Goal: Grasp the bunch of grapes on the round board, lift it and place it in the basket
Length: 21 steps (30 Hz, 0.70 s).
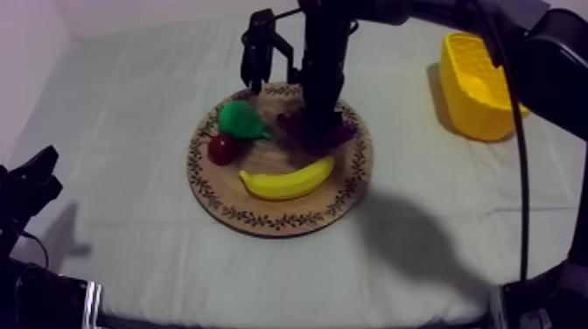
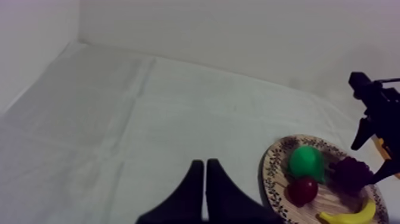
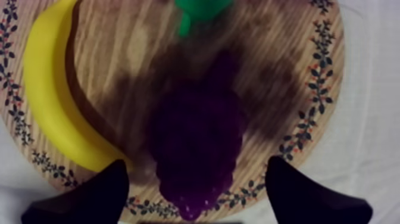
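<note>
Left tool (image 2: 205, 162) sits low at the left side of the counter (image 1: 131, 105), fingers together, nothing held. Wooden board (image 1: 262, 220) mid-counter: pear (image 1: 241, 120) and small red fruit (image 1: 220, 149) on its left part, banana (image 1: 287, 180) along the near edge, bunch of grapes (image 3: 196, 137) on the right part, lying on the wood. Right tool (image 3: 196, 170) down over the grapes, fingers apart, one each side; contact unclear. Yellow basket (image 1: 477, 83) far right, well apart.

No readable text, labels, brands or numbers on anything in view.
</note>
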Tool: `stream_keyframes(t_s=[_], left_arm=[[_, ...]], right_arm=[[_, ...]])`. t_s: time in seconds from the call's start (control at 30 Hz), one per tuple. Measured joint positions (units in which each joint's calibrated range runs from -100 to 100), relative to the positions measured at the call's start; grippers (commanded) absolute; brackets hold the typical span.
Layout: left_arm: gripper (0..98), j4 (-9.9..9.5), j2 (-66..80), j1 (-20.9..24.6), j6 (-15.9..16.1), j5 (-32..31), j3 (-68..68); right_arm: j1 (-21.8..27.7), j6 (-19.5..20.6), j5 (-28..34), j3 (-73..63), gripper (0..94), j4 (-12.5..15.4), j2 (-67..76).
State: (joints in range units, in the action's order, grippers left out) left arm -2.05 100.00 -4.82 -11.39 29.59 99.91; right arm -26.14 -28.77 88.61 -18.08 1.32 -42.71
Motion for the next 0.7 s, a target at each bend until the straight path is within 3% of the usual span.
stream_keyframes(t_s=[0.3,0.7], left_arm=[[0.1,0.0,0.0,0.0,0.0,0.0,0.0],[0.1,0.0,0.0,0.0,0.0,0.0,0.0]], right_arm=[[0.13,0.03,-1.9,-1.39,61.9,0.29,-4.99],[0.52,-0.23,-1.98,-3.97,34.9,0.35,-7.69]])
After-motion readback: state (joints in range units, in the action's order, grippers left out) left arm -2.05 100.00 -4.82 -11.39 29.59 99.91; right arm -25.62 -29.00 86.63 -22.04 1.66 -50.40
